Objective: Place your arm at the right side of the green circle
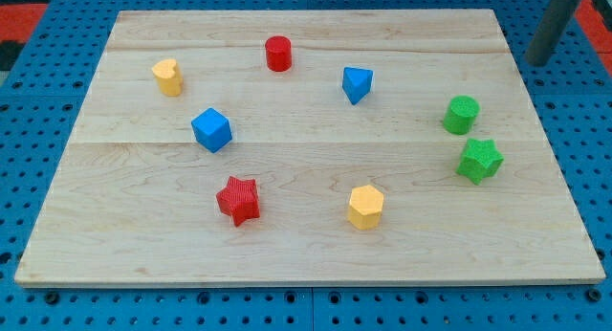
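Note:
The green circle (461,114) is a short green cylinder standing at the right of the wooden board (306,245). A green star (479,160) lies just below it, slightly to its right. My rod comes down from the view's top right corner; my tip (538,62) is off the board's right edge, above and to the right of the green circle, clearly apart from it.
Also on the board: a red cylinder (278,54), a blue triangular block (357,84), a yellow block (168,77), a blue cube (211,130), a red star (238,200) and a yellow hexagon (365,207). Blue pegboard (574,101) surrounds the board.

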Controlling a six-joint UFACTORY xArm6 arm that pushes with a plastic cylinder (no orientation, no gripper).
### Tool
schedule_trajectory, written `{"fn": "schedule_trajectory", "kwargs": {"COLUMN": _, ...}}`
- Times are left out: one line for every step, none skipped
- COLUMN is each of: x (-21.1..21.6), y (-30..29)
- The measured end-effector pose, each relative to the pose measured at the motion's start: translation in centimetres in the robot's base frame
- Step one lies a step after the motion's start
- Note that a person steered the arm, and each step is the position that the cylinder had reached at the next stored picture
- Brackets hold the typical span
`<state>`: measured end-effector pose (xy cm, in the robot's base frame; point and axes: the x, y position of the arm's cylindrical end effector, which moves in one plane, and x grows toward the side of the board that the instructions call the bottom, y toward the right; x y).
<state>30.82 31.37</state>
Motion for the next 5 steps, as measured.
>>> {"fn": "schedule_trajectory", "kwargs": {"x": 3.8, "y": -0.3}}
{"fn": "schedule_trajectory", "kwargs": {"x": 7.0, "y": -3.1}}
{"fn": "schedule_trajectory", "kwargs": {"x": 8.9, "y": -7.7}}
{"fn": "schedule_trajectory", "kwargs": {"x": 9.0, "y": -8.7}}
{"fn": "schedule_trajectory", "kwargs": {"x": 9.0, "y": -8.7}}
